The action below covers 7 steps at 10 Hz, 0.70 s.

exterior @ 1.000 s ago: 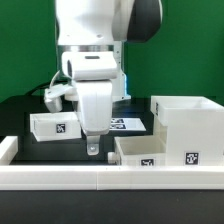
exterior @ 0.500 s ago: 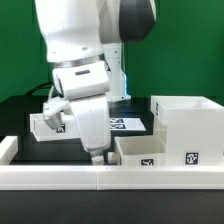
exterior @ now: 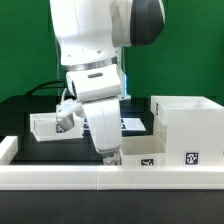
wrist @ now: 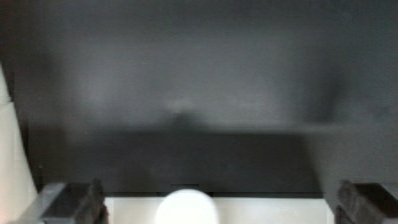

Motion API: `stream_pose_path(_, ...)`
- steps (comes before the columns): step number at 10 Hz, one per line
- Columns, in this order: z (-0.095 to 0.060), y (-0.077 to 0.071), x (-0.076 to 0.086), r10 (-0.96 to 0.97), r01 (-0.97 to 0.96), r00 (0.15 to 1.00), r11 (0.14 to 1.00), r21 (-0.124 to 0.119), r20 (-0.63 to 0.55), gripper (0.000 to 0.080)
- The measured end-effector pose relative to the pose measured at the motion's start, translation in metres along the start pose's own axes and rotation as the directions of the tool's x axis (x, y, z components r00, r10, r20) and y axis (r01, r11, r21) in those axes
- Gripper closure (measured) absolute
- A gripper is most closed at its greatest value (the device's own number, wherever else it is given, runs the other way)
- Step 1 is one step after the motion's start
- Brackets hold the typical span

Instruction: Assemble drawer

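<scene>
The large white case (exterior: 186, 122) stands at the exterior view's right. One small open-topped box (exterior: 150, 150) sits just left of it, a tag on its front wall. The second small box (exterior: 44, 125) sits at the exterior view's left, partly hidden by the arm. My gripper (exterior: 108, 157) hangs tilted, low over the dark table, right beside the front box's left wall. In the wrist view my gripper (wrist: 222, 205) shows two dark fingers (wrist: 75, 203) wide apart with a rounded white thing between them, over a white strip.
The low white border rail (exterior: 60, 178) runs along the front, just below my fingertips. The marker board (exterior: 132, 123) lies behind the arm. The dark table (wrist: 196, 90) fills most of the wrist view.
My arm has swung toward the exterior view's right and tilted. The gripper has gone from the gap between the two small boxes to the front box's left wall, a little lower.
</scene>
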State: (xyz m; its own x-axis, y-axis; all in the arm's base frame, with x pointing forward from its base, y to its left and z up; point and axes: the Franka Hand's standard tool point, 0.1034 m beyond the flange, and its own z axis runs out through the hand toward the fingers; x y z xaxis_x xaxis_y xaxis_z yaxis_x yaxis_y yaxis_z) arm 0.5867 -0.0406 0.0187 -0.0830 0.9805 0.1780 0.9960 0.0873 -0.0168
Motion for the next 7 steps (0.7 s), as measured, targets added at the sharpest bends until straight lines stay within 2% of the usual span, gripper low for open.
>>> stream_pose_path(2,0.001,-0.001,0.000,0.000,0.000,1.000,1.000,0.002,-0.001,0.0150)
stream_pose_path(7,0.005,0.002,0.025,0.053,-0.053,0.999,0.999,0.003,-0.014,0.0150)
